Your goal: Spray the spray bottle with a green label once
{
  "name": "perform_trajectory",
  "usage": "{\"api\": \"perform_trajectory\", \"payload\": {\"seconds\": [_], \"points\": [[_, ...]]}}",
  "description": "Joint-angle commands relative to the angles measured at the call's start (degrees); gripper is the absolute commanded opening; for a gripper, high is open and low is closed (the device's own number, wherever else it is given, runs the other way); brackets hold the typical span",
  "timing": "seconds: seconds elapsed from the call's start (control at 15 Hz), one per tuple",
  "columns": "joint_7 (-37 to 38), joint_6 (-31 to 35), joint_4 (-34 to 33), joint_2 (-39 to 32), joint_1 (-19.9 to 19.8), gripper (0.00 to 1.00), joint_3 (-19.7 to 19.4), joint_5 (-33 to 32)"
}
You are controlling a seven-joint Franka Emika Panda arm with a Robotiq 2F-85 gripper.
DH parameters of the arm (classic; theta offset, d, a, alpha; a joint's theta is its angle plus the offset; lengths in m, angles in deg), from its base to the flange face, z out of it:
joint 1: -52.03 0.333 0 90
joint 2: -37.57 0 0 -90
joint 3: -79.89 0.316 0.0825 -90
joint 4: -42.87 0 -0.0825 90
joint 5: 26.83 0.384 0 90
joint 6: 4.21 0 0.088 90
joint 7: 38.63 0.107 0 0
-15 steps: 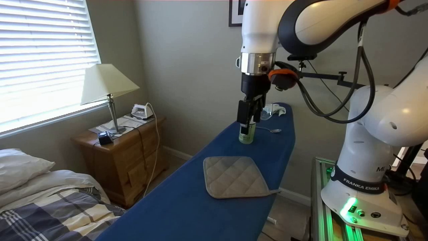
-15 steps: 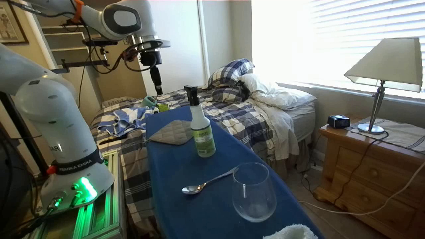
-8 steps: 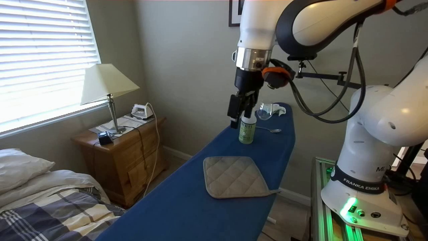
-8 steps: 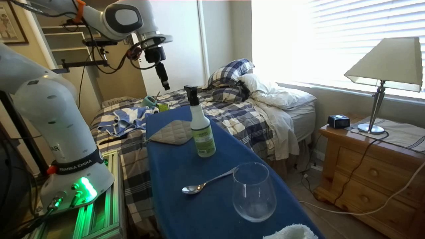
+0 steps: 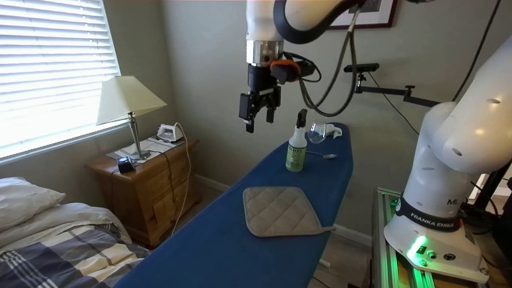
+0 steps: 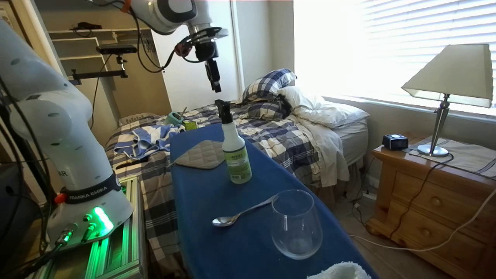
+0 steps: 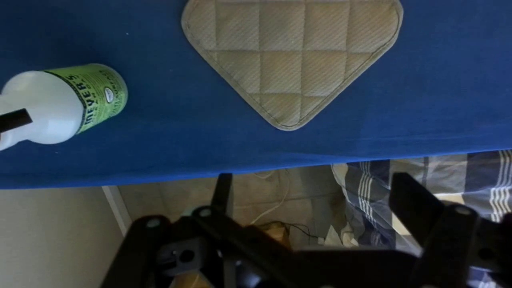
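Got the jaws spread wide in midair, up and left of the spray bottle [image 5: 297,144] in an exterior view. Can see said bottle upright on the blue table [image 5: 224,240], with a pot holder [image 5: 282,212] nearer and a spoon [image 5: 329,156] plus glass [image 5: 317,133] farther back.

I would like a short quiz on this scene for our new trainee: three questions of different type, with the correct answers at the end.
1. True or false: the pincer is open.
2. Which of these stands upright: (a) quilted pad, (b) spoon, (c) spray bottle?
3. Fill the gap: the colour of the board under the spray bottle is ____.

Key: 1. True. 2. c. 3. blue.
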Motion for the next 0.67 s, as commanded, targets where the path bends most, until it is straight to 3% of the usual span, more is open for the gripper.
{"api": "perform_trajectory", "payload": {"seconds": [0.0,0.13,0.6], "points": [[0.4,-14.3,-13.0,-10.0,-0.7,1.0,-3.2,-2.0],[-1.4,-21.6,-18.2,-13.1,-0.4,1.0,-5.3,-2.4],[-12.4,-35.8,-28.6,-20.0,-0.9,1.0,-11.9,-2.7]]}}
